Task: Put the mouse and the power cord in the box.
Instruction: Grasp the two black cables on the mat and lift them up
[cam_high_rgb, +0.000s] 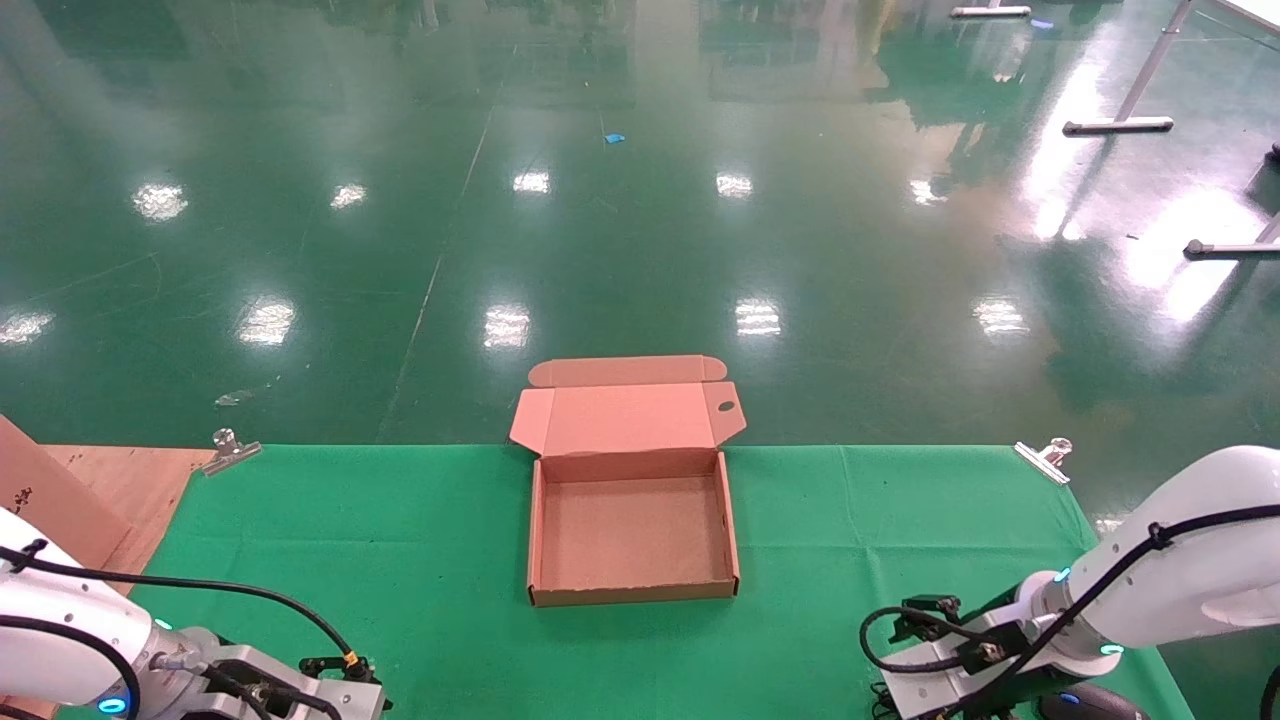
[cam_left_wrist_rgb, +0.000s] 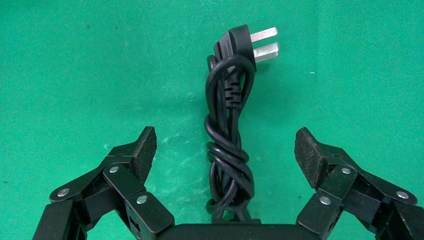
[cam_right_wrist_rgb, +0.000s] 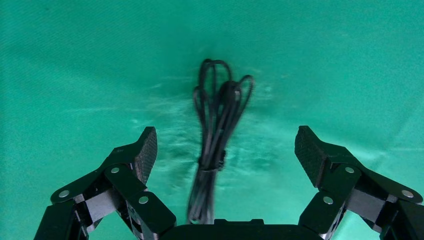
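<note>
Box (cam_high_rgb: 632, 530): plain brown cardboard, inside and out, lid the same brown with a dark oval hole. Counter (cam_high_rgb: 400, 540): covered in bright green cloth, unpatterned, faintly creased. Power cord (cam_left_wrist_rgb: 227, 145): glossy black throughout, plug black with silver prongs. Thin bundled cable (cam_right_wrist_rgb: 215, 135): black, bound by a black tie. Left gripper (cam_left_wrist_rgb: 225, 150): black links with silver rivets, fingers (cam_left_wrist_rgb: 146, 150) faced in dark, finely textured pads. Right gripper (cam_right_wrist_rgb: 225, 150): same black and silver, same textured pads. Arms: white shells, black cables, small cyan lights. Mouse (cam_high_rgb: 1090, 703): black, with a blue spot. Wooden board (cam_high_rgb: 110, 490): reddish brown. Floor (cam_high_rgb: 640, 200): glossy dark green with white light reflections.
</note>
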